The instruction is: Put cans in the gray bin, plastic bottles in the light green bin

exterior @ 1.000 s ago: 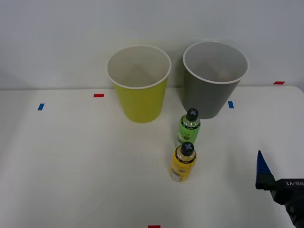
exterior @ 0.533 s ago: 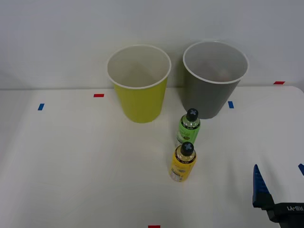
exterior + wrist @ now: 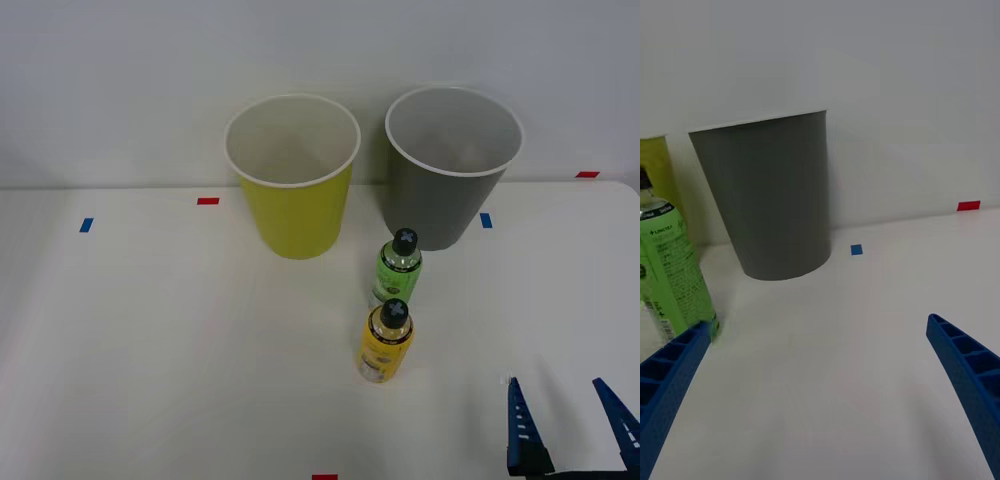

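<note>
Near edge of the table: the right gripper [image 3: 568, 425] hangs low with its blue fingers spread wide, nothing between them.
Yellow-label bottle [image 3: 385, 342]: upright, closest to the gripper, just in front of the green-label bottle [image 3: 398, 266].
Bins: light green bin [image 3: 292, 176] and gray bin [image 3: 450, 168] stand side by side at the back, the green-label bottle close before the gray one.
Handling: both bottles look small, light and smooth, likely to tip or slip.
Hold: I'd take the yellow one around mid-body, below its black cap.
</note>
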Robot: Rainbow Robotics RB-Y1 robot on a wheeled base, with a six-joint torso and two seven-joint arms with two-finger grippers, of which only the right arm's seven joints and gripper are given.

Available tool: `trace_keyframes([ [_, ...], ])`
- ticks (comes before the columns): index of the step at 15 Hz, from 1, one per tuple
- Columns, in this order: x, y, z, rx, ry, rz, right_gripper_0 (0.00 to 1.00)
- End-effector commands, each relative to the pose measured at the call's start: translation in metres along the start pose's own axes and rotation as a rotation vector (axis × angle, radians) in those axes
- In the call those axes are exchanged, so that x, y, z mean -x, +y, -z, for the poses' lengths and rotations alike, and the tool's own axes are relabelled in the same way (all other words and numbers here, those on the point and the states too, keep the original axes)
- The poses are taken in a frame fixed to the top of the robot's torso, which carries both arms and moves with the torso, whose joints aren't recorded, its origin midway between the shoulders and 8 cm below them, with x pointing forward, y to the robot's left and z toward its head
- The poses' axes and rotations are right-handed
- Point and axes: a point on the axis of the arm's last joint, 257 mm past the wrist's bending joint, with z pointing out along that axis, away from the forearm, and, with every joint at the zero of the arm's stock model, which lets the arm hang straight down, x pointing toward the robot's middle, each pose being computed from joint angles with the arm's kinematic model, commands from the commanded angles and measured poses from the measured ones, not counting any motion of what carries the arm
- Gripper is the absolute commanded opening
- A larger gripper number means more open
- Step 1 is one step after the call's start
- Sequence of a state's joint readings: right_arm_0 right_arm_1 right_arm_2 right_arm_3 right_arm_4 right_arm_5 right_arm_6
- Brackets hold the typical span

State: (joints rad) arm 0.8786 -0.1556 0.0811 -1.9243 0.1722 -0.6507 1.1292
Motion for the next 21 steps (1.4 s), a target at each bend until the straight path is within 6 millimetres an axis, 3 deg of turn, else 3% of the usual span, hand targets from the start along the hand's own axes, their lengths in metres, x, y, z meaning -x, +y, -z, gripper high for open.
trace_keyframes([
  [1,-0.006,-0.001,-0.002,0.056,0.039,0.0,1.0],
  [11,-0.039,0.012,0.005,0.096,0.124,-0.059,1.0],
  [16,-0.046,0.021,0.015,0.124,0.1,-0.133,1.0],
  [21,-0.046,0.027,0.023,0.174,0.078,-0.087,1.0],
])
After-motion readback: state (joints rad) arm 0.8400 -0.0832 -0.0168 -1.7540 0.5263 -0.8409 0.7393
